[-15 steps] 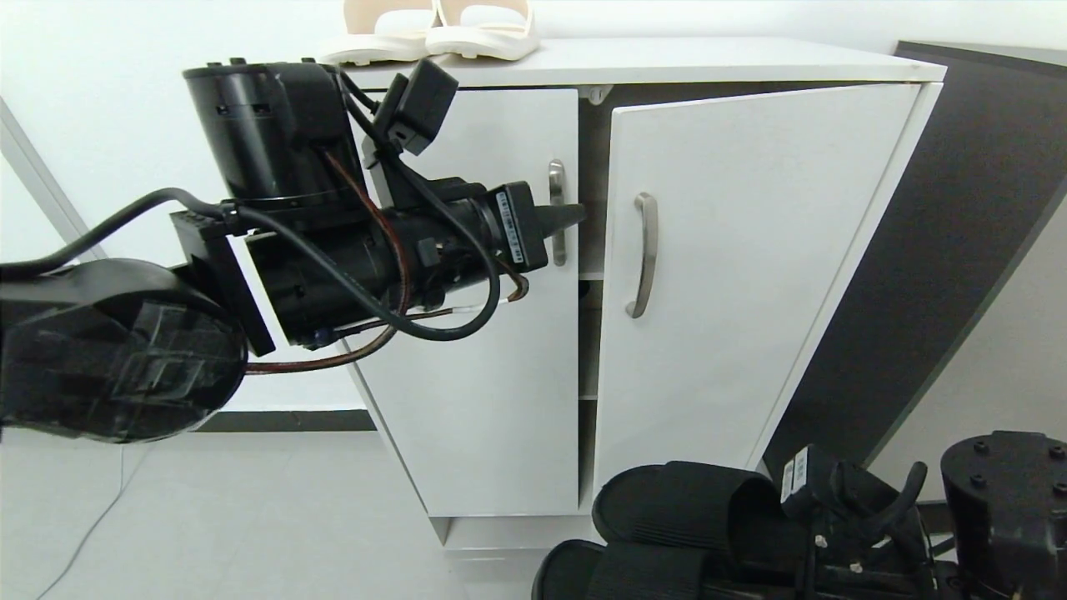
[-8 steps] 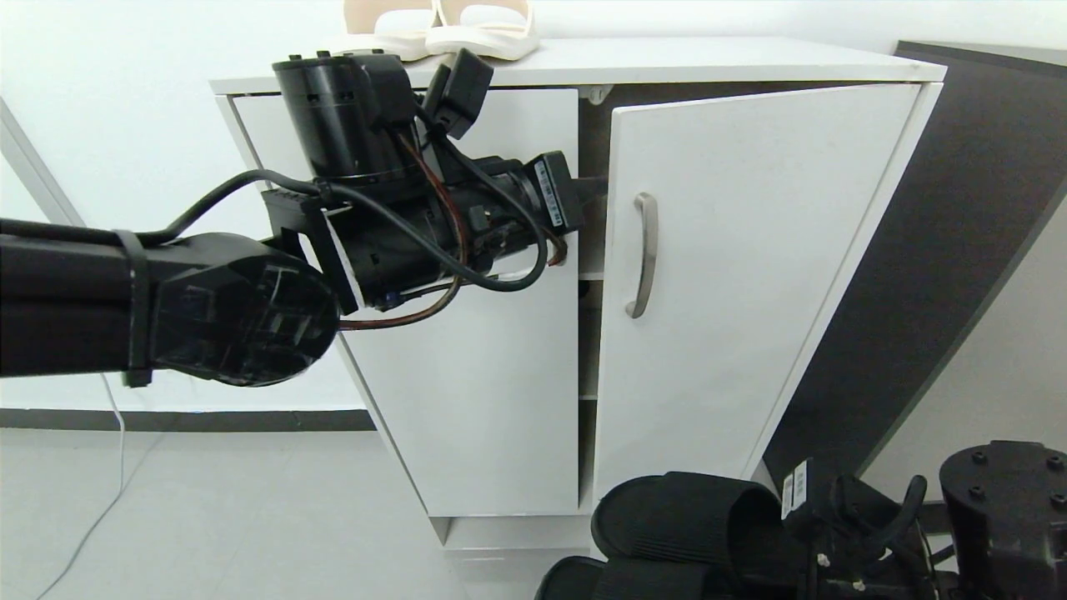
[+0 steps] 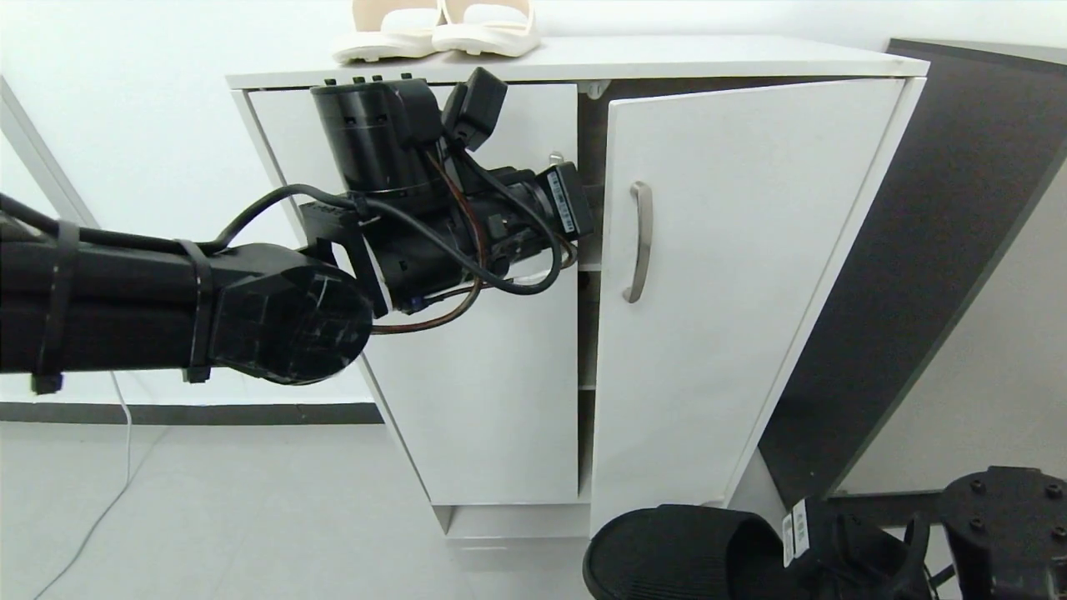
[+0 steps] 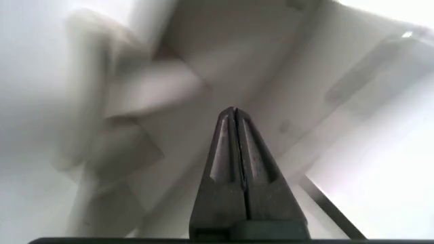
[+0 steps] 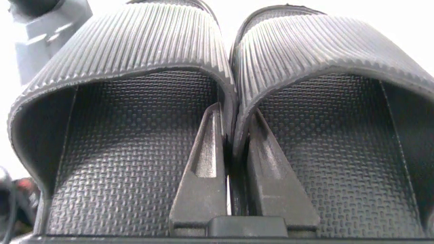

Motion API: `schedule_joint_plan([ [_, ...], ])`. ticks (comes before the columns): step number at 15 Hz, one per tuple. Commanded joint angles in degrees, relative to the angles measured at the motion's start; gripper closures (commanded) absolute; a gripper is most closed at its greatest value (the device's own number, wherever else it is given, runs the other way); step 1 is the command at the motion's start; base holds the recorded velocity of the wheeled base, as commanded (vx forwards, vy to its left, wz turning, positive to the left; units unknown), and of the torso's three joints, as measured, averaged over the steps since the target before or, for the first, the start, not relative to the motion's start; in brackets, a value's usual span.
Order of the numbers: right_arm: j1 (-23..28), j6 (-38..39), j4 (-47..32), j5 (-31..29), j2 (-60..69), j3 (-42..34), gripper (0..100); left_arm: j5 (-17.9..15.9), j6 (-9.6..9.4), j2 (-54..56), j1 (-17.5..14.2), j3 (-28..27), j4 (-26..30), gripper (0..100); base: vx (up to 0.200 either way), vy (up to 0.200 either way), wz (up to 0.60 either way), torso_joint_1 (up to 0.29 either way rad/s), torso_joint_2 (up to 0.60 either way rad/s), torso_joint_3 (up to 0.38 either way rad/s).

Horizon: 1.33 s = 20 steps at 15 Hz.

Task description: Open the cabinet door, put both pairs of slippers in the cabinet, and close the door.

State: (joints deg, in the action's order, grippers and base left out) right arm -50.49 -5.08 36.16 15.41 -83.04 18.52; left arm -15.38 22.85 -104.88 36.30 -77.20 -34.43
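Observation:
The white cabinet [image 3: 500, 400] has its right door [image 3: 733, 275] ajar, leaving a dark gap between the two doors. My left gripper [image 3: 593, 202] reaches into that gap at handle height, and in the left wrist view its fingers [image 4: 224, 149] are pressed together, shut on nothing. A pair of cream slippers [image 3: 438, 29] lies on the cabinet top. Low at the right, my right gripper [image 5: 234, 115] is shut on the two adjoining straps of the black slippers [image 5: 135, 81], which also show in the head view as black slippers [image 3: 675, 554].
The right door's metal handle [image 3: 638, 242] is just right of the left gripper. The left door's handle [image 3: 556, 156] is mostly hidden behind the arm. A dark wall panel [image 3: 942, 250] stands to the cabinet's right. Grey floor [image 3: 208, 517] lies open at the left.
My left arm has moved right and forward, bringing its gripper from the left door's handle into the gap between the doors. The head camera has shifted; the black slippers sit lower in view.

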Motion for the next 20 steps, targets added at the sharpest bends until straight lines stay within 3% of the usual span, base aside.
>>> schedule_joint_plan([
  [1,-0.31,-0.63,0.14,0.06,0.16,-0.76,100,0.18,-0.26,0.11,2.19,1.27,-0.73,100,-0.2,0.0,0.0,-0.007,0.01,0.002],
  [5,-0.4,-1.24,0.14,1.99,1.13,-1.82,100,0.18,-0.87,0.02,11.95,3.99,-6.18,100,-0.2,0.0,0.0,0.004,0.0,0.004],
  [7,-0.4,-1.33,0.14,1.99,1.13,-1.82,100,0.18,-0.87,-0.51,12.74,3.99,-8.02,100,0.0,0.0,0.0,0.0,0.0,0.0],
  [9,-0.4,-1.33,0.49,1.82,0.95,-1.55,100,0.18,-0.87,-0.07,10.72,3.99,-8.11,100,0.0,0.0,0.0,0.0,0.0,0.0],
  [12,1.98,-0.98,1.81,0.32,-0.89,0.64,100,0.27,-0.96,1.96,4.13,4.34,-8.02,100,0.0,0.0,0.0,0.0,0.0,0.0],
  [14,5.58,0.34,1.99,-1.61,-2.3,3.54,100,0.36,-4.56,9.43,-2.38,9.97,-6.27,100,0.0,0.0,0.0,0.0,0.0,0.0],
  [15,5.58,0.34,1.99,-1.61,-2.3,3.54,100,0.36,-4.56,9.43,-2.38,9.97,-6.27,100,0.0,0.0,0.0,0.0,0.0,0.0],
  [16,7.69,2.45,1.9,-6.53,-3.71,7.85,100,3.52,-5.35,19.45,-6.42,14.89,2.52,100,0.0,0.0,0.0,0.0,0.0,0.0],
  [17,7.69,3.33,1.81,-10.4,-4.23,9.43,100,5.19,-5.44,22.35,-7.39,15.59,6.65,100,0.0,0.0,0.0,0.0,0.0,0.0],
  [18,6.9,8.07,1.72,-21.3,-6.96,14.18,100,9.85,-5.79,32.1,-9.06,16.73,18.96,100,0.0,0.0,0.0,0.0,0.0,0.0],
  [19,6.72,10.18,1.72,-26.57,-9.24,17.17,100,12.48,-7.46,38.69,-9.15,17.61,25.11,100,0.0,0.0,0.0,0.0,0.0,0.0],
  [20,6.72,11.68,1.81,-31.84,-11.62,19.45,100,15.91,-10.28,44.85,-9.15,19.02,30.91,100,0.0,0.0,0.0,0.0,0.0,0.0],
])
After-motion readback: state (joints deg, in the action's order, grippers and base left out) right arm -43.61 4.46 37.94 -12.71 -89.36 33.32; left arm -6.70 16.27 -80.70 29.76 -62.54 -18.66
